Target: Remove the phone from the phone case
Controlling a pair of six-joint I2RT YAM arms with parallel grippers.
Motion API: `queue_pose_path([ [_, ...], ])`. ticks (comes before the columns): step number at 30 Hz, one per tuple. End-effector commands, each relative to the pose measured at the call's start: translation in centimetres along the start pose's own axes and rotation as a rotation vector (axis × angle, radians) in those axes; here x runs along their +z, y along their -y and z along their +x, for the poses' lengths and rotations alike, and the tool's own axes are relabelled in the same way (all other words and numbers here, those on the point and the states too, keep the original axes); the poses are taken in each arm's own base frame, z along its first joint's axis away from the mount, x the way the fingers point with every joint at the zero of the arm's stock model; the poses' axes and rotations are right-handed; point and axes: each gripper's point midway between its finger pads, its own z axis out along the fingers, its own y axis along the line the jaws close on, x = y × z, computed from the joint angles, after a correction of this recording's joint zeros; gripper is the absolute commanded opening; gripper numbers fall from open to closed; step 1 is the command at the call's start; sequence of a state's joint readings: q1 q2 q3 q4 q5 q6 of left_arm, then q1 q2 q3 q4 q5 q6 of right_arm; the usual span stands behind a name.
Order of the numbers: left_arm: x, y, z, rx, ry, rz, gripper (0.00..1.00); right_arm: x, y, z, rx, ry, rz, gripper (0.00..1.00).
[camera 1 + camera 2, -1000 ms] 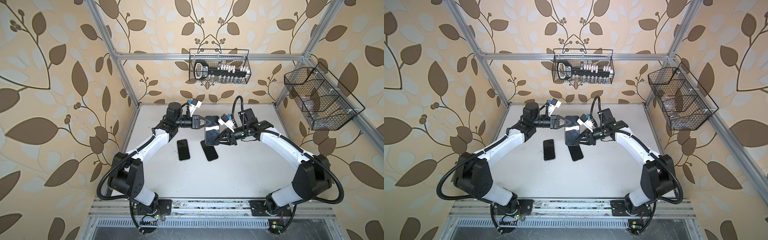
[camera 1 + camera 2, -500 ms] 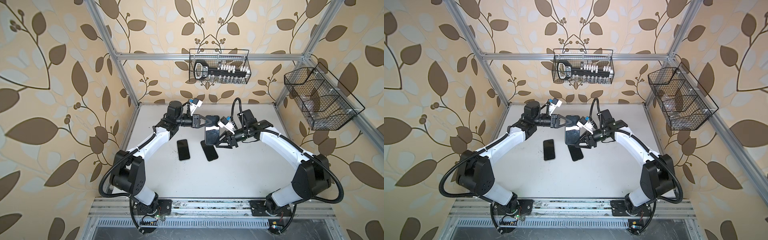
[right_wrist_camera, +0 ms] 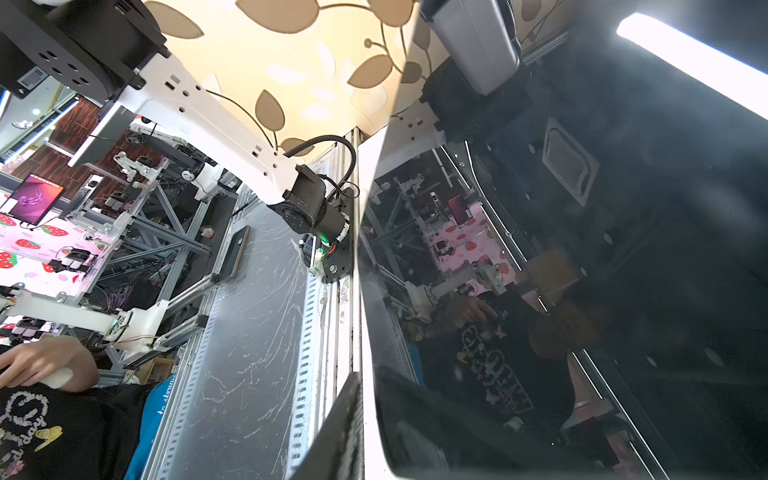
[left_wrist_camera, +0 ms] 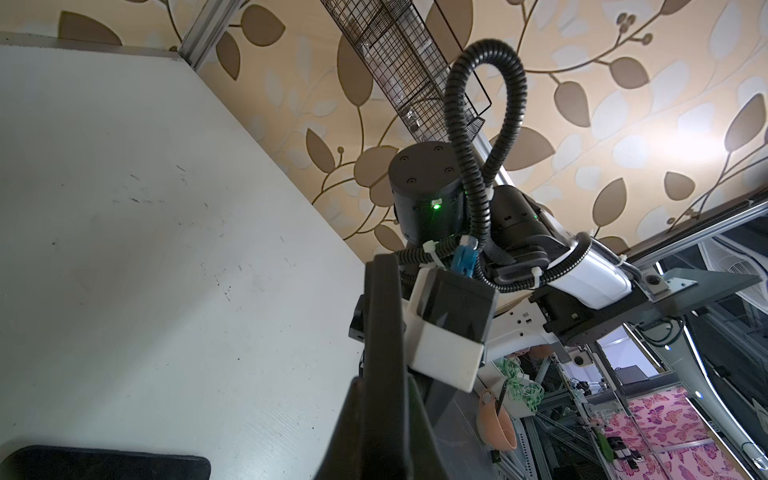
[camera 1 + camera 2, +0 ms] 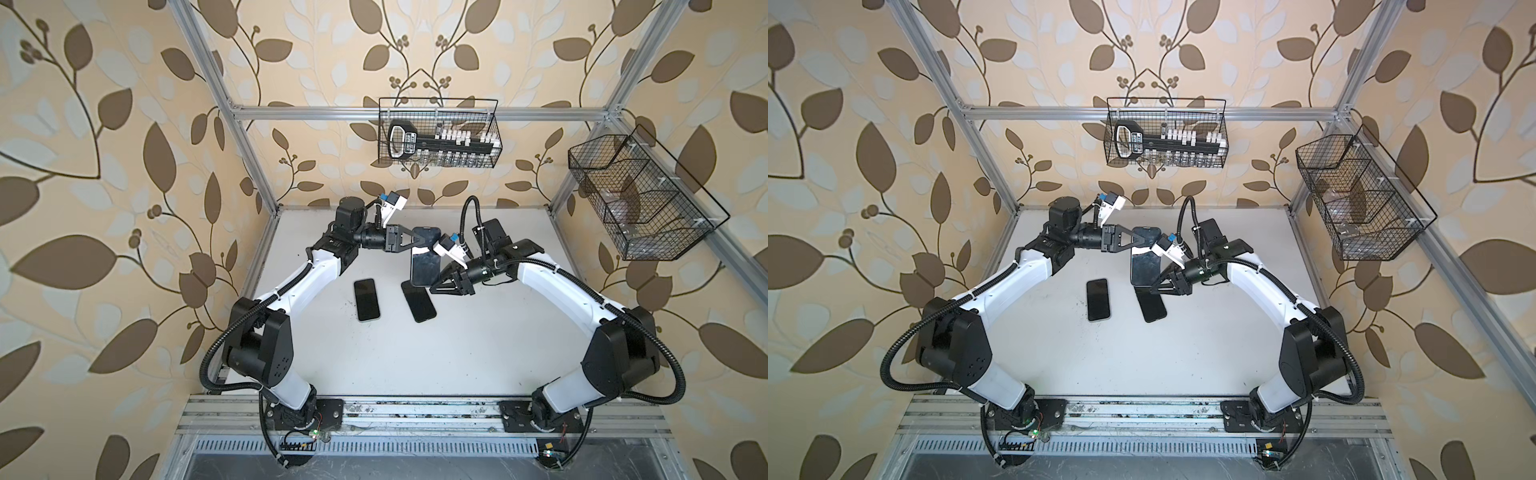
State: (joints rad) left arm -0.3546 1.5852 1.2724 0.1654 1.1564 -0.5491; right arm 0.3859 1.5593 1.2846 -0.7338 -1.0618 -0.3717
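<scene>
Left jaws stay clamped on the top of the phone (image 5: 424,266), above the worktop (image 5: 457,353). Right jaws have slid down to its lower corner; they are slightly open.

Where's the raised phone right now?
In both top views the phone hangs mid-air at centre, left pincer clamping its far end, right pincer by its near corner, above a dark slab on the table.
</scene>
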Motion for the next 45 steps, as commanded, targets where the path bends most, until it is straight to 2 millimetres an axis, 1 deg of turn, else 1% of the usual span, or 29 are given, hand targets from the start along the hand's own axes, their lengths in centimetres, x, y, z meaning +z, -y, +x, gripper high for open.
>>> queue_pose_path([
  [1,-0.1,2.8,-0.9,0.107,-0.005,0.064,0.00,-0.2,-0.2,-1.0,-0.045,0.009,-0.006,0.25],
  [3,-0.1,2.8,-0.9,0.108,-0.005,0.065,0.00,-0.2,-0.1,-0.8,-0.041,0.006,-0.006,0.21],
  [10,-0.1,3.1,-1.1,0.113,-0.007,0.070,0.00,-0.2,-0.2,-0.6,-0.038,-0.002,-0.011,0.19],
  [15,-0.1,3.0,-1.2,0.110,-0.005,0.067,0.00,-0.2,-0.2,-0.4,-0.035,-0.005,-0.014,0.13],
  [19,0.0,2.8,-1.4,0.095,0.000,0.063,0.00,-0.2,-0.2,-0.3,-0.035,-0.008,-0.015,0.10],
  [23,0.0,3.0,-1.8,0.076,0.021,0.074,0.00,-0.2,-0.2,-0.4,-0.055,-0.008,0.003,0.01],
  [24,0.0,3.1,-2.0,0.071,0.030,0.074,0.00,-0.2,-0.2,-0.4,-0.065,-0.007,0.014,0.00],
  [26,-0.1,3.2,-2.1,0.053,0.038,0.071,0.00,-0.2,0.0,-0.3,-0.094,-0.013,0.054,0.00],
  [28,-0.1,3.2,-2.2,0.023,0.041,0.067,0.00,-0.3,-0.2,-0.3,-0.133,-0.007,0.079,0.00],
  [30,-0.1,3.3,-2.2,-0.005,0.041,0.070,0.00,-0.6,-0.3,-0.7,-0.168,0.012,0.103,0.00],
  [32,-0.2,3.4,-2.3,-0.021,0.041,0.067,0.00,-0.6,-0.3,-0.2,-0.173,0.008,0.113,0.00],
  [34,-0.2,3.5,-2.3,-0.036,0.038,0.065,0.00,-0.7,-0.4,-0.2,-0.182,0.007,0.125,0.00],
  [41,-0.2,3.7,-2.8,-0.079,0.031,0.058,0.00,-0.4,-0.2,0.1,-0.212,-0.032,0.196,0.04],
  [45,-0.2,3.7,-2.8,-0.088,0.028,0.056,0.00,-0.6,-0.3,0.0,-0.219,-0.034,0.218,0.09],
])
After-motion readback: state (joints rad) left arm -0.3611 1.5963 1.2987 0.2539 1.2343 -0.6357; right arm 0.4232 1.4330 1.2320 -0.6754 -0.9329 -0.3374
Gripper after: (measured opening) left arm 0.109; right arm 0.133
